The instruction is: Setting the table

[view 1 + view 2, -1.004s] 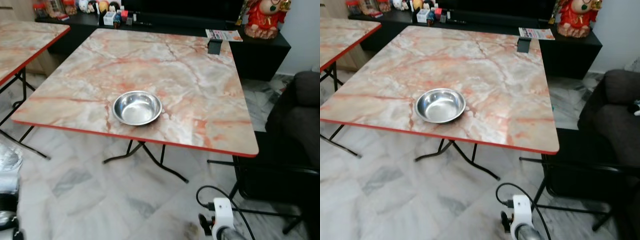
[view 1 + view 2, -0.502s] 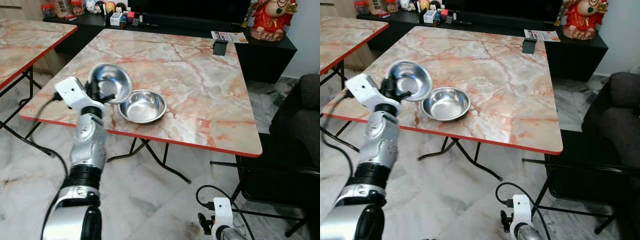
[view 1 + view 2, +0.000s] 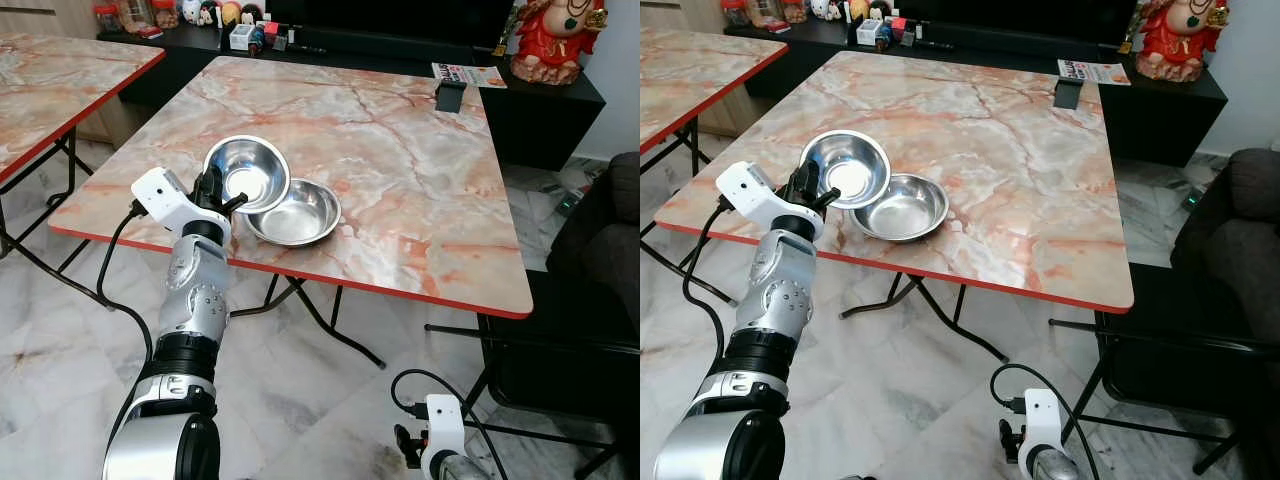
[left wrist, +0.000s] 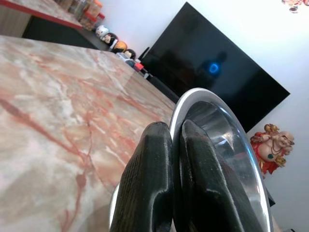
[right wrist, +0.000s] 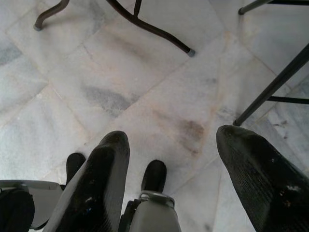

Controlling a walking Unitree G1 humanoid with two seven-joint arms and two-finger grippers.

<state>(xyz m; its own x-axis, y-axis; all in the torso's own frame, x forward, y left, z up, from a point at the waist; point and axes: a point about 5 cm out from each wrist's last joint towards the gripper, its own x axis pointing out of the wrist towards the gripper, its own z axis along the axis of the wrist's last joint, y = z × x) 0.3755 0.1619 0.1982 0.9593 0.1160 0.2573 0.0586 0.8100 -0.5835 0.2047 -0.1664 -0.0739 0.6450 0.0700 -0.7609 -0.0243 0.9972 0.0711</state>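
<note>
Two bowls: both plain polished steel, shallow, round, with thin rolled rims; near-left part of the table.
Right gripper (image 5: 169, 159): nearest, hanging idle low over the pale marble floor (image 5: 145, 87), fingers spread apart, holding nothing.
Left gripper (image 3: 222, 198): raised at the near-left table edge, fingers pinched tight on the near rim of the held bowl (image 3: 246, 173), one finger inside the wall and one outside.
Held bowl: tilted, hollow turned toward the camera, its near-right edge over or against the resting bowl (image 3: 293, 211); contact cannot be told.
Resting bowl: flat on the table, just right of the held one, close to the near edge.
Table (image 3: 420, 180): square folding top, glossy pink-orange marble pattern, red edge band, black crossed legs.
Far edge: small dark stand (image 3: 451, 96) at the far-right corner; beyond it a black cabinet with a red figurine (image 3: 553, 40).
Handling, judged: light, stiff, not fragile; smooth steel is slippery, so a thin rim pinch may let the bowl swing or slide.
Grip point, judged: rim, as now, with wall between the fingers.
Risk, judged: clatter or nudging the resting bowl on set-down.
</note>
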